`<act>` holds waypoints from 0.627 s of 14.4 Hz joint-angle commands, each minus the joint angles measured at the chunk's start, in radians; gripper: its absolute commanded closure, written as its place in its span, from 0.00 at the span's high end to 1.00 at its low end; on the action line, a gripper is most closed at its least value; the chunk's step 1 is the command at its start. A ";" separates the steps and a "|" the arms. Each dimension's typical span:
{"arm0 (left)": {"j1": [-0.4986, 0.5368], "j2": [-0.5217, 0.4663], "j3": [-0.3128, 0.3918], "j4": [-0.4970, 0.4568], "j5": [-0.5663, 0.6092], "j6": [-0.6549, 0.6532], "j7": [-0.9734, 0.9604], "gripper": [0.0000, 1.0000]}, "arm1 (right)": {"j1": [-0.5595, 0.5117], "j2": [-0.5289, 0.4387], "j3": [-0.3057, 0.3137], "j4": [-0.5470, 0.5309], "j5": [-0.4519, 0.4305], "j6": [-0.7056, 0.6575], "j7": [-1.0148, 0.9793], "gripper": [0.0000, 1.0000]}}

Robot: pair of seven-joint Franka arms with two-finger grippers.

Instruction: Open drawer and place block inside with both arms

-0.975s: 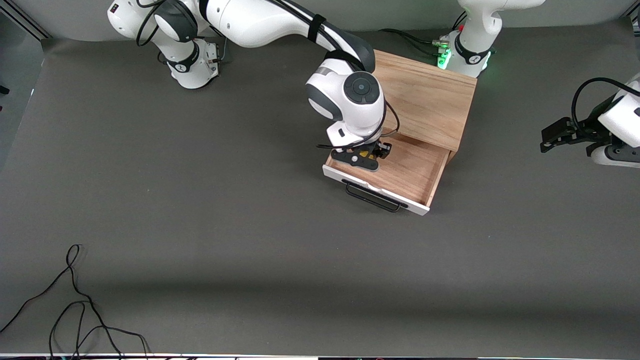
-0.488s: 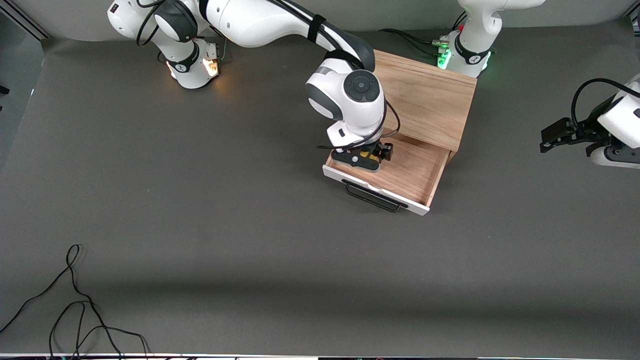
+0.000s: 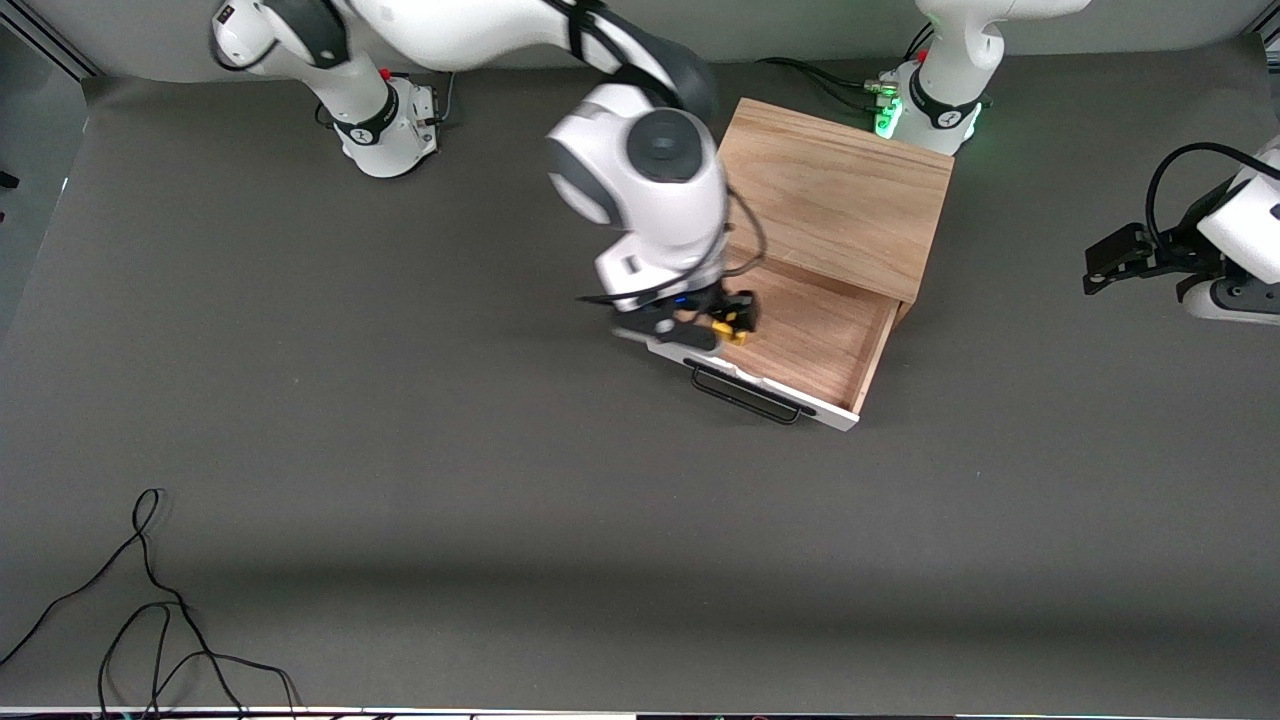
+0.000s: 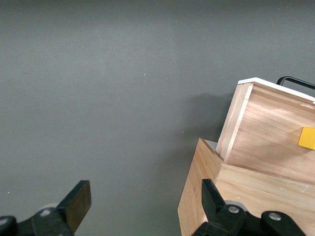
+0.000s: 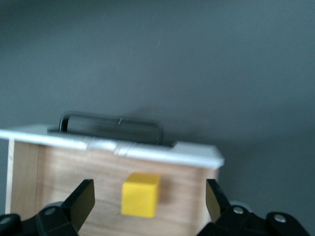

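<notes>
One block [image 3: 731, 333], yellow, sits on the wood floor of the open drawer [image 3: 800, 345], tucked just inside the white front panel at the corner toward the right arm's end of the surface [image 3: 400, 450]. Nearest the camera you have the black wire handle [image 3: 745, 393], then that panel, then the block. Your right hand [image 3: 700, 325] hangs directly over it, fingers [image 5: 78, 199] spread wide with clear air on both sides, so nothing is gripped; in the right wrist view the block [image 5: 141, 194] lies centred between them, below the hand. Farther up the surface stands the oak box [image 3: 840, 195] the drawer slides out of. Your left hand [image 3: 1125, 262] waits well apart at the left arm's end, fingers [image 4: 76, 204] wide apart and empty. Placement looks done to me. If you mean to shut the drawer, the push runs from the handle toward the box, and the right hand is by far the nearer one.
</notes>
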 commanded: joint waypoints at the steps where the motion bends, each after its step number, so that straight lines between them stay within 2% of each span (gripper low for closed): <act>1: 0.001 -0.017 -0.008 -0.010 0.017 -0.005 -0.015 1.00 | -0.117 -0.132 0.008 -0.116 0.005 -0.004 -0.124 1.00; 3: 0.000 -0.015 -0.008 -0.015 0.023 -0.017 -0.016 1.00 | -0.219 -0.207 0.008 -0.171 0.019 -0.001 -0.237 1.00; 5: 0.000 -0.012 -0.008 -0.025 0.028 -0.018 -0.018 1.00 | -0.351 -0.297 0.005 -0.252 0.107 0.001 -0.370 1.00; 7: -0.002 -0.015 -0.008 -0.058 0.059 -0.005 -0.019 1.00 | -0.475 -0.393 0.003 -0.350 0.120 -0.007 -0.583 1.00; 9: 0.000 -0.015 -0.009 -0.059 0.068 -0.001 -0.018 1.00 | -0.583 -0.477 -0.003 -0.435 0.118 -0.016 -0.708 1.00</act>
